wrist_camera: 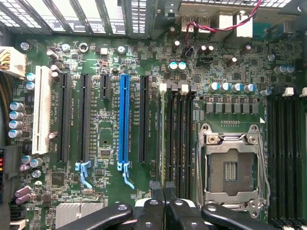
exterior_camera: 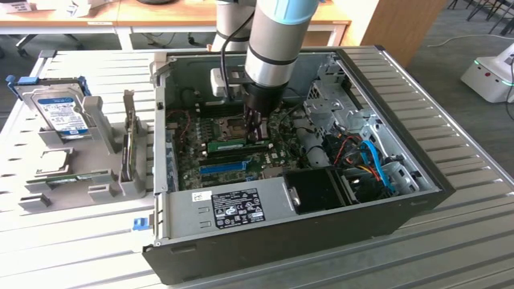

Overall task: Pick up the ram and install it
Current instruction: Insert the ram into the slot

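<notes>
The ram (exterior_camera: 238, 145) is a narrow green stick standing on edge in a slot on the motherboard, inside the open computer case (exterior_camera: 418, 198). In the wrist view the ram (wrist_camera: 163, 129) shows edge-on as a thin strip between black slots, with a white latch (wrist_camera: 163, 87) at its far end. My gripper (exterior_camera: 259, 135) reaches down into the case at the end of the ram towards the exterior view's right. Its black fingertips (wrist_camera: 157, 188) are pressed together right over that end of the stick. I cannot tell whether they touch it.
A blue slot strip (wrist_camera: 124, 117) and black slots lie beside the ram, and the CPU socket (wrist_camera: 230, 165) lies on its other side. Cables and drive cages (exterior_camera: 362, 150) fill the case's right. A grey rack (exterior_camera: 88, 138) outside holds a blue-labelled hard drive (exterior_camera: 60, 111).
</notes>
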{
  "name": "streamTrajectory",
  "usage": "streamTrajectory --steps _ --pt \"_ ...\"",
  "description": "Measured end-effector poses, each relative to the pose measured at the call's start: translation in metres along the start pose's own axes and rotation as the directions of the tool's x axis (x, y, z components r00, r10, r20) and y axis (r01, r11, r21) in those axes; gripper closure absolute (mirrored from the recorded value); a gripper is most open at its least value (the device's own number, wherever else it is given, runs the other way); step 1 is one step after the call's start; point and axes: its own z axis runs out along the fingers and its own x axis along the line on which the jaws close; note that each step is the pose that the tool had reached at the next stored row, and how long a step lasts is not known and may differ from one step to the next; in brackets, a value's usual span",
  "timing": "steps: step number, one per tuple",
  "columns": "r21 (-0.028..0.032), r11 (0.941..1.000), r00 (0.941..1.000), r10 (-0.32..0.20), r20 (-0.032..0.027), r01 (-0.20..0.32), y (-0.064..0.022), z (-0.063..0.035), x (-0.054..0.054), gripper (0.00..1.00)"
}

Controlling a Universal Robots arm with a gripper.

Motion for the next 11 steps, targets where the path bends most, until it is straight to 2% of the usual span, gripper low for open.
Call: streamTrajectory --steps 11 --pt "0.0002 1.0000 1.0000 0.001 0.0001 -0.001 -0.0002 0.0018 0.0001 0.88"
